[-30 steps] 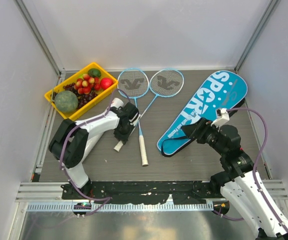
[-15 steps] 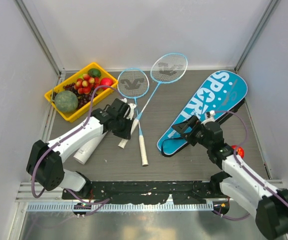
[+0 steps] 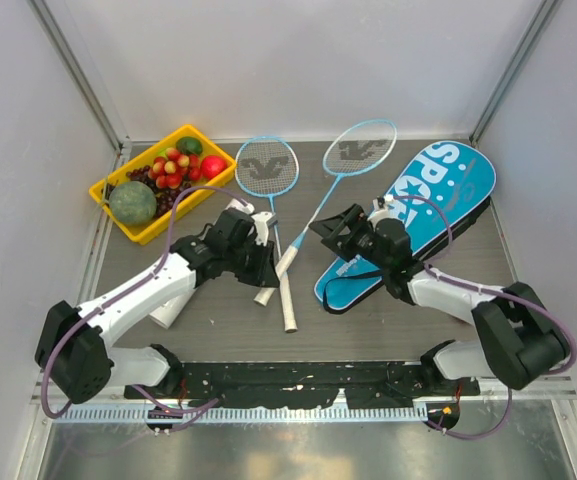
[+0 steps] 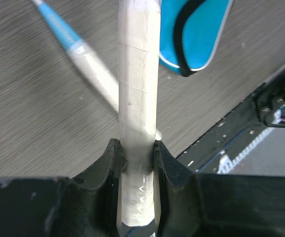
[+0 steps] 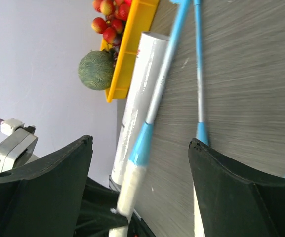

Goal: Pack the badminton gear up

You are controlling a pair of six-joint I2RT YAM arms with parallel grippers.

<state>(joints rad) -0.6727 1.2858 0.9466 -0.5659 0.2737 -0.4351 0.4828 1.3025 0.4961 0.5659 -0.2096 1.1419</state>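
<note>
Nearest the arm bases, the left gripper is clamped on the white tape-wrapped handle of a light-blue-framed racket, close to the butt end. The handle runs straight out between the jaws. Just beside it lies the second light-blue-framed racket, with its white grip toward the near edge. The two shafts cross, with the held one on top. The long white cylinder tube lies on the dark grey table, partly hidden under the left arm.

Further out, the right gripper stands wide apart and holds nothing. It hovers by the left edge of the blue fabric racket bag marked "SPORT", which lies flat on the right. Farthest left sits the yellow plastic tray of fruit. No shuttlecock can be made out.

The held racket is probably light but long, so its head would lever against the grip. The taped handle looks like the sound place to hold, not the thin shaft or the strings. The bag seems soft and floppy, so its black-trimmed mouth would likely need pinching open.
</note>
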